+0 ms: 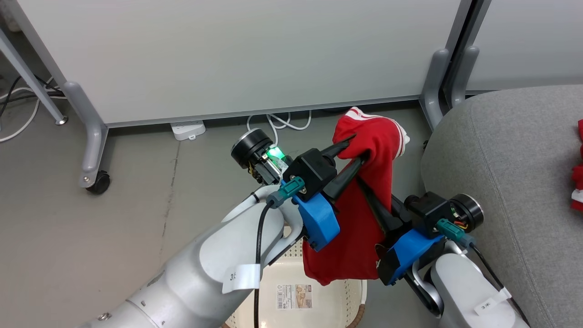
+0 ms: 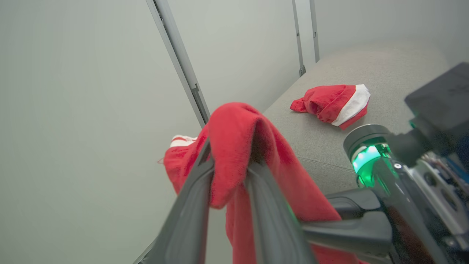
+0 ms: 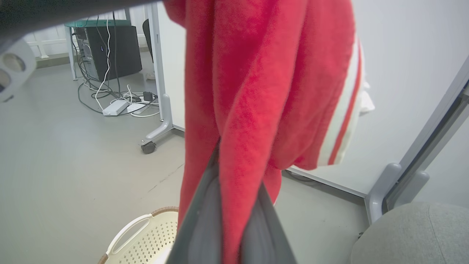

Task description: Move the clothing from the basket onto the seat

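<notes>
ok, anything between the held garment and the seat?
Nothing visible. The red garment hangs from the left gripper and right gripper above the basket; the seat is to its right across open air. The other garment lies further in.

Right gripper (image 3: 238, 176) clamped on red garment (image 3: 263, 73), white stripes at 3 o'clock.
Basket (image 3: 146, 234) at 7 o'clock, seat (image 3: 414, 234) corner at 4 o'clock, power strip (image 3: 115, 107) at 10 o'clock.

Occlusions and crops, head and right wrist views.
Basket (image 1: 337, 296) cut by the bottom edge, partly hidden behind left forearm (image 1: 218, 259) and red garment (image 1: 364, 200); its label (image 1: 294, 296) too small to read. Second garment (image 1: 578, 182) cropped at the right edge. Right gripper (image 3: 240, 168) fingertips buried in fabric.
</notes>
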{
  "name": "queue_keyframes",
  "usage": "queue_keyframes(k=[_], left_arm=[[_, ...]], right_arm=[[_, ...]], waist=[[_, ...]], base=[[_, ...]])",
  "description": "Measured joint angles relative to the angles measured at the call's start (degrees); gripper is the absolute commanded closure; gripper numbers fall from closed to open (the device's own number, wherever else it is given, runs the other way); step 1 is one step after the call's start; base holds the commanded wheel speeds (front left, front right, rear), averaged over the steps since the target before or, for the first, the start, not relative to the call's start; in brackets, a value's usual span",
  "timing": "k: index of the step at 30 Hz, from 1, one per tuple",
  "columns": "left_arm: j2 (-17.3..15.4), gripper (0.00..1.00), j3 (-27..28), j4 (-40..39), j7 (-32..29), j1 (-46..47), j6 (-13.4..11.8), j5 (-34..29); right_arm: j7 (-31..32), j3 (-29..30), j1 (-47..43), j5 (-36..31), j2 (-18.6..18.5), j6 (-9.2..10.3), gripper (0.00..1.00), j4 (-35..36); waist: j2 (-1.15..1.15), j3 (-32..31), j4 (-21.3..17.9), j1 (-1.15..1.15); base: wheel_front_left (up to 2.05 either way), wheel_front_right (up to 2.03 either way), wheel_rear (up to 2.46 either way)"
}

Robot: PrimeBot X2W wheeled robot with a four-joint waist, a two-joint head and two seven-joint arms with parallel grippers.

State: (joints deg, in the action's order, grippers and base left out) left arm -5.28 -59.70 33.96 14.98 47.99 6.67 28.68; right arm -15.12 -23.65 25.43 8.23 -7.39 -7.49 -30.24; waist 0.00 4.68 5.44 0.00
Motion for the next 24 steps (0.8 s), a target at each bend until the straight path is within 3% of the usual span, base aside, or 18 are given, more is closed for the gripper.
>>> queue_keyframes(k=[13,24], left_arm=[[-0.3,0.00,0.2,0.0,0.0,-0.6,-0.2,-0.4],[-1.2,0.00,0.4,-0.6,0.0,-1.0,-0.6,-0.5]], right_arm=[[0.0,0.7,0.0,0.4,-0.2,0.00,1.00,1.9],[0.0,4.1,-0.8,0.3,-0.4,0.00,1.00,4.4]], waist=[[0.00,0.3,-0.7,0.00],[0.00,1.7,-4.2,0.00]], base=[[0.00,0.00,0.00],[0.00,0.00,0.00]])
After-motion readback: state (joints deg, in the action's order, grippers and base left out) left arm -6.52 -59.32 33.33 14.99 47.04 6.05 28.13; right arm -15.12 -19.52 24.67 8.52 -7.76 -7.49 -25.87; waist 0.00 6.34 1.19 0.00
